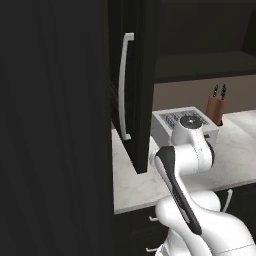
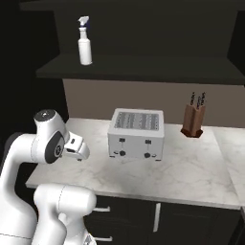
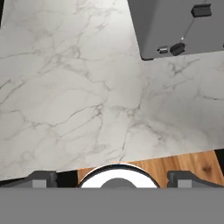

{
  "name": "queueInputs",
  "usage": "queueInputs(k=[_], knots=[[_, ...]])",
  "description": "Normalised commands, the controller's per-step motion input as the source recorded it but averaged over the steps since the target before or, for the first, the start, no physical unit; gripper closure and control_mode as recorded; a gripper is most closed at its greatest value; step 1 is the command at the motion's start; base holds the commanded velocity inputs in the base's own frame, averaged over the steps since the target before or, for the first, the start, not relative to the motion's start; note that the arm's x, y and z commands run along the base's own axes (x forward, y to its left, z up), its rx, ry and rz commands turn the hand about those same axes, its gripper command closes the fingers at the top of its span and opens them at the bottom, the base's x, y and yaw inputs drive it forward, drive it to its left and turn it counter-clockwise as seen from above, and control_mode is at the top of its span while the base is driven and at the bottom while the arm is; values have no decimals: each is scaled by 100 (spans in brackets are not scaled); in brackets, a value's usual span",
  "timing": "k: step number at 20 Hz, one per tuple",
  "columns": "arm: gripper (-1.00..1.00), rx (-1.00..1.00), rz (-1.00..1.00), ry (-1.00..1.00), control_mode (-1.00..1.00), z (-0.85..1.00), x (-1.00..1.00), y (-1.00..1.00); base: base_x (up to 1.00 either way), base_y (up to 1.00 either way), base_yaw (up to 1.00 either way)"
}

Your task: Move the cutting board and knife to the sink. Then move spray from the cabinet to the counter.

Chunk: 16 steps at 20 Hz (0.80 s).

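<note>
spray (image 2: pixel 84 40) on shelf, hand (image 3: pixel 112 177) well below

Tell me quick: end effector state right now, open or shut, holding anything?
End effector: open, fingertips spread wide, holding nothing, above the marble counter near the toaster.

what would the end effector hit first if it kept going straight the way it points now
Most likely the bare marble counter. The hand view looks straight down onto it, with the open end effector empty above. The toaster sits off to one side of that line, so it should be missed, though depth is hard to judge.
</note>
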Motion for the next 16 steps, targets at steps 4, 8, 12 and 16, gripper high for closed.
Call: queueInputs(k=[4,8,12,16], knots=[[-100,0,0,0,100,0,0,0,51,0,18],[-100,0,0,0,100,0,0,0,29,1,2],[-100,0,0,0,100,0,0,0,19,0,0],[-100,0,0,0,100,0,0,0,0,0,0]])
